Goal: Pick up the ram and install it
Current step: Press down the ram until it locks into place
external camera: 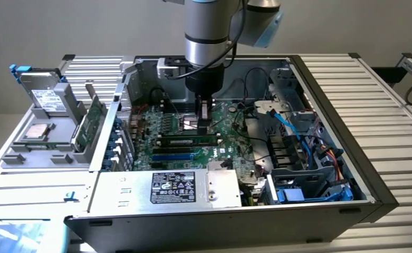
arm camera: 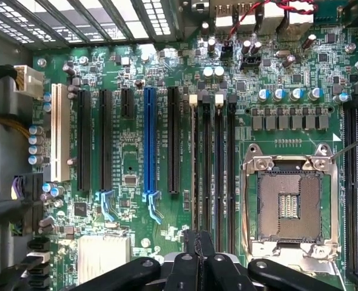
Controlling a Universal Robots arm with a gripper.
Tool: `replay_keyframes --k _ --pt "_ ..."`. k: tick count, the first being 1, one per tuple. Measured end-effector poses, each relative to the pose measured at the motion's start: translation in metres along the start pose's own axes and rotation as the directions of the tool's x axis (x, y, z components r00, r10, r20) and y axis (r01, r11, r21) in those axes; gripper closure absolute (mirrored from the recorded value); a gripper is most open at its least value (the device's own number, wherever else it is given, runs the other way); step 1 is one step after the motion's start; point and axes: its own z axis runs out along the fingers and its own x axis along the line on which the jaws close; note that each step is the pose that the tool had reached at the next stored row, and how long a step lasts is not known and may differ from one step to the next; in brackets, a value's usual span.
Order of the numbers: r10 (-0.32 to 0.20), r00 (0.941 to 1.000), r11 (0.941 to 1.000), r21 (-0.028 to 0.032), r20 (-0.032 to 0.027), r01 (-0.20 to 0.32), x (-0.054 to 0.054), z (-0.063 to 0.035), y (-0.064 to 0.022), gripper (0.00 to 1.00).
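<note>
At the exterior view's left: grey tray (external camera: 22, 153) carrying a broad green expansion card (external camera: 87, 125), upright, outside the open computer case (external camera: 374, 132). Inside the case, on the motherboard (external camera: 139, 126): the ram (external camera: 181, 140), lying along the memory slots, level. Directly above its right-hand end: gripper (external camera: 204, 125), fingers pressed together, pinching nothing visible; contact with the ram not determinable. Further right: blue cables (external camera: 290, 126). Wrist view: closed gripper (arm camera: 197, 257) over the slots, just beside the CPU socket (arm camera: 288, 203).
</note>
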Motion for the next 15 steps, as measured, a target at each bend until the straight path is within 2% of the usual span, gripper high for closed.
replay_keyframes --k 15 --pt "0.001 1.0000 1.0000 0.0080 0.0002 -0.001 0.0002 0.0078 -0.0001 0.88"
